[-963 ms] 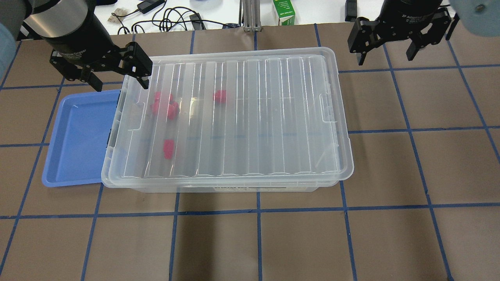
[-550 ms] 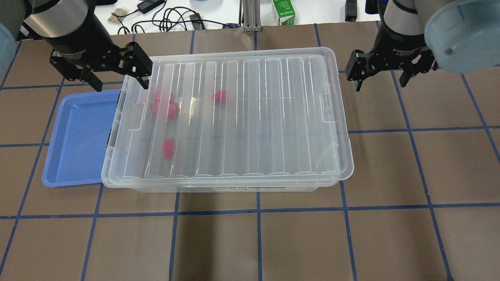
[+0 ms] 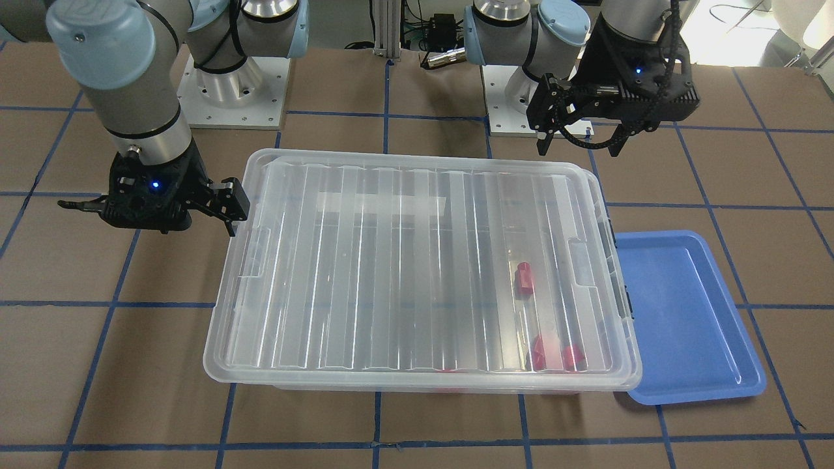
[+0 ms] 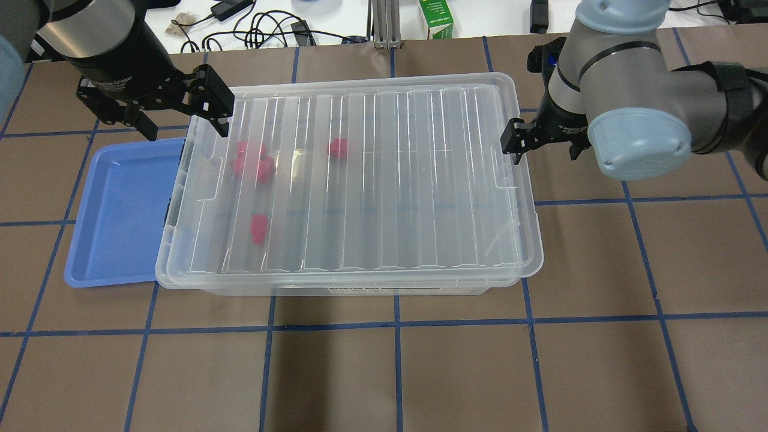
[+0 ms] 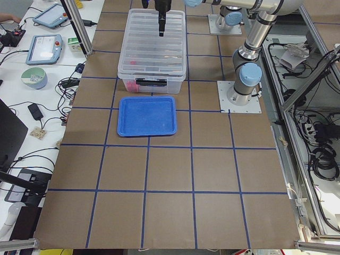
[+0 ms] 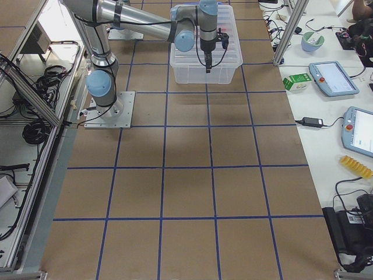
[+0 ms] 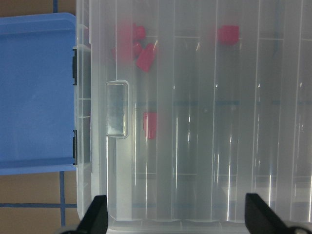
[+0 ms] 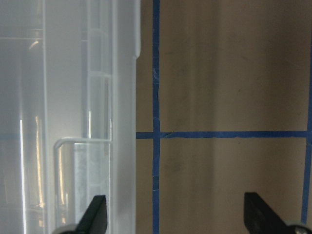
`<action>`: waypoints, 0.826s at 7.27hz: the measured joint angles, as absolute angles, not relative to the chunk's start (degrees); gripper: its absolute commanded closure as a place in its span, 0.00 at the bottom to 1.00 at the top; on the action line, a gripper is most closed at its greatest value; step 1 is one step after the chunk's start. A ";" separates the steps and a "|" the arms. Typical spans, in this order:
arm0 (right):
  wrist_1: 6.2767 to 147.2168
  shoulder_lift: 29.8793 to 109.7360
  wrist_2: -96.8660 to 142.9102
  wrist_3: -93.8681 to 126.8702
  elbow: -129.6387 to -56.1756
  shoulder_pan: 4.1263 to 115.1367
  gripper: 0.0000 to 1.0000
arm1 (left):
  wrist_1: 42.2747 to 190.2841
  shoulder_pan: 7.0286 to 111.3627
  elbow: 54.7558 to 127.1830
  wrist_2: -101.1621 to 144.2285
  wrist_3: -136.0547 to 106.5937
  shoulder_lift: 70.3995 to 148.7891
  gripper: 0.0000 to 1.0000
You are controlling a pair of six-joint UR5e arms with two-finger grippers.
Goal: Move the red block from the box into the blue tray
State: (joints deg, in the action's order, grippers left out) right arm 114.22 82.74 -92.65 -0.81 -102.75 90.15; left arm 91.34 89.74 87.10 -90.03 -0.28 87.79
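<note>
The clear box [image 4: 528,240] stands mid-table with its ribbed lid on. Several red blocks lie inside near its left end. One boxy red block [image 4: 258,229] lies alone; it also shows in the left wrist view [image 7: 150,125] and the front view [image 3: 523,277]. The blue tray [image 4: 120,210] is empty and sits against the box's left end, partly under its rim. My left gripper [image 4: 183,126] is open and empty above the lid's far left corner. My right gripper [image 4: 543,150] is open and empty at the box's right end, with one finger [image 8: 95,214] over the rim by the lid's handle.
A green carton [image 4: 437,18], cables [image 4: 264,27] and a metal post [image 4: 384,24] lie beyond the far table edge. Teach pendants [image 6: 333,77] lie on the side bench. Brown table [image 4: 396,372] with blue tape lines surrounds the box.
My right arm has come straight down at the box's right end. The left arm, the box and the tray have not moved.
</note>
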 measured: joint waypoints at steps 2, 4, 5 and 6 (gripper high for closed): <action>114.34 82.17 -93.19 -0.93 -103.03 90.10 0.00 | 91.26 89.74 87.10 -90.01 -0.34 87.89 0.00; 114.11 82.08 -96.29 -1.21 -103.10 89.67 0.00 | 91.24 89.74 87.10 -90.00 -0.35 87.91 0.00; 114.07 82.04 -101.06 -1.33 -103.17 89.38 0.00 | 91.23 89.74 87.10 -90.00 -0.37 87.93 0.00; 114.07 82.03 -105.38 -1.58 -103.22 88.71 0.00 | 91.23 89.74 87.10 -90.00 -0.41 87.93 0.00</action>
